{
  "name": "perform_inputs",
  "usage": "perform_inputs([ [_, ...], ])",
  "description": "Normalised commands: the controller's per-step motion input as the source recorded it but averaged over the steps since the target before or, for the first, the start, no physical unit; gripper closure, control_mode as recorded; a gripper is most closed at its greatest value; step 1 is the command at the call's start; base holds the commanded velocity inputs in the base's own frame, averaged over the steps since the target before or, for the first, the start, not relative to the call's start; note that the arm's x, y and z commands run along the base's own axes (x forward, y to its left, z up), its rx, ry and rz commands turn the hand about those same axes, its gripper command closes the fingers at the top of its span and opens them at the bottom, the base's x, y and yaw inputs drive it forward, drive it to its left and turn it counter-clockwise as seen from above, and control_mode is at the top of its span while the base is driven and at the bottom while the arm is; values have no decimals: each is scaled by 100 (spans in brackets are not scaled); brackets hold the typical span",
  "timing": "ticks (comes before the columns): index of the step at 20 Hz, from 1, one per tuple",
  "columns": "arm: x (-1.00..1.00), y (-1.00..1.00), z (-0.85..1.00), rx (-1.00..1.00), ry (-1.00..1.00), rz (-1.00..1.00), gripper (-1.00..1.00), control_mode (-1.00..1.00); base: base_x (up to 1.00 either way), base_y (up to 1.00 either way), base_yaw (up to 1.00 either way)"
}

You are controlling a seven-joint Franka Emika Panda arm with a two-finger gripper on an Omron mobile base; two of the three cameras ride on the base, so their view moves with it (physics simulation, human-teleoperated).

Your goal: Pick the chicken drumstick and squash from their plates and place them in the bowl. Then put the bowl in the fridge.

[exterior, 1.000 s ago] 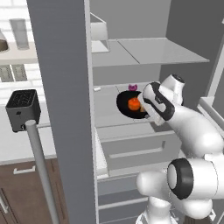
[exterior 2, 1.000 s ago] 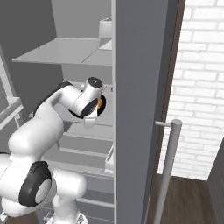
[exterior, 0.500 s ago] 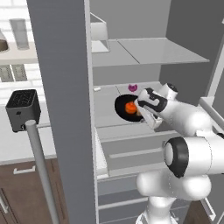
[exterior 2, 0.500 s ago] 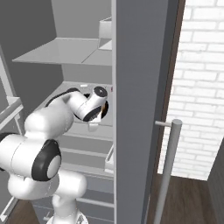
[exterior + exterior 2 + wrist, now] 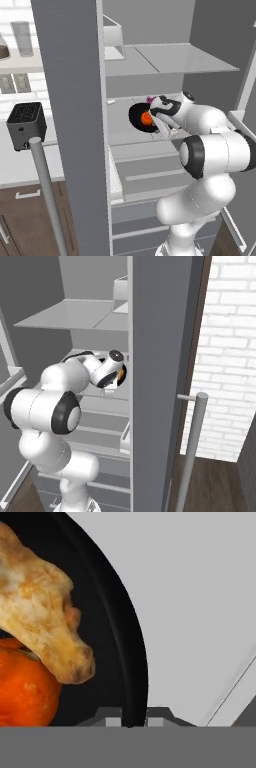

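The open fridge [image 5: 150, 60] stands tall and grey across both base views, its door edge [image 5: 75, 125] in the foreground of the left base view with a long metal bar handle [image 5: 47, 195] running down it; pale grey shelves [image 5: 170, 57] and drawers [image 5: 150, 170] show inside. The white arm [image 5: 210, 150] reaches from below into the fridge's middle level. To the left of the fridge, in the left base view, a pale table [image 5: 30, 165] over dark wood cabinet fronts carries a black toaster [image 5: 25, 125]. In the right base view a white brick wall [image 5: 230, 356] rises to the right of the door. The glossy black bowl [image 5: 142, 120] lies inside the fridge on the middle shelf [image 5: 120, 125], tilted slightly toward the camera in the left base view, with the hand right at its near rim. In the hand view the claw [image 5: 134, 722] straddles that rim, one dark tip on either side of the black edge, closed onto the bowl. The chicken drumstick [image 5: 40, 612] lies inside the bowl, golden-tan and lumpy, resting partly over the round orange-red squash [image 5: 22, 687], which sits beside it near the bowl's middle. The squash shows as an orange spot in the bowl in the left base view as well. A small purple thing [image 5: 150, 100] peeks out behind the hand, too small to tell what it is.
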Motion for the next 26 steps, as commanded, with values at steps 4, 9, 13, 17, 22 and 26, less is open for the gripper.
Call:
perform_inputs([
  [4,31,32,-23,-7,-15,0,-100,-100,0,0,0],
  [9,2,7,-5,-1,-13,0,-100,-100,0,0,0],
  [13,-26,0,21,0,-22,-2,-100,-100,0,0,0],
  [17,-67,0,56,0,-37,-9,-100,-100,0,0,0],
  [22,-87,0,90,0,-26,-11,-100,-100,0,0,0],
  [26,-100,-4,100,1,-1,-2,-100,-100,0,0,0],
])
